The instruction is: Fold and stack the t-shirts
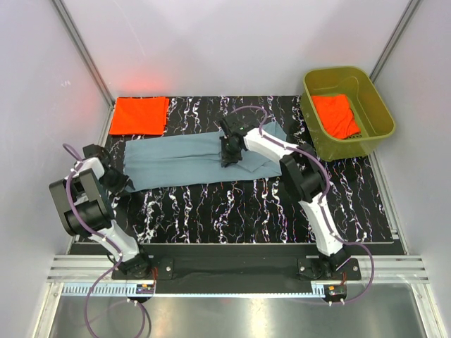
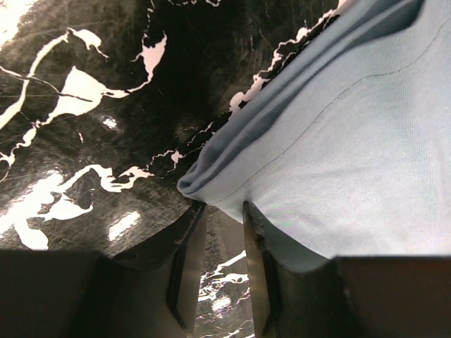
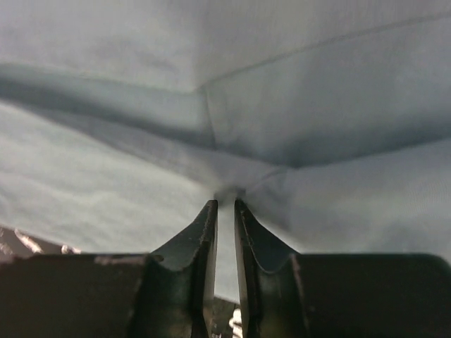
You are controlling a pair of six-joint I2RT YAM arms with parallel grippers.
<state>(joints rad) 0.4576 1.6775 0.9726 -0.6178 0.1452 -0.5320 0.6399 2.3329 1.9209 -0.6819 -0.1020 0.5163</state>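
The large blue-grey t-shirt (image 1: pixel 190 160) lies as a long folded strip across the black marbled mat (image 1: pixel 282 204). My left gripper (image 1: pixel 118 182) is at its near left corner. In the left wrist view the gripper (image 2: pixel 222 208) is slightly open, with the rolled corner of the shirt (image 2: pixel 338 141) at its tips and the right finger over the cloth. My right gripper (image 1: pixel 229 155) is down on the middle of the shirt. In the right wrist view the gripper (image 3: pixel 225 203) is shut on a pucker of the shirt (image 3: pixel 282 91).
A folded orange-red t-shirt (image 1: pixel 139 115) lies at the back left of the mat. Another orange-red t-shirt (image 1: pixel 337 116) lies crumpled in the olive-green tub (image 1: pixel 373 105) at the back right. Grey walls stand on both sides.
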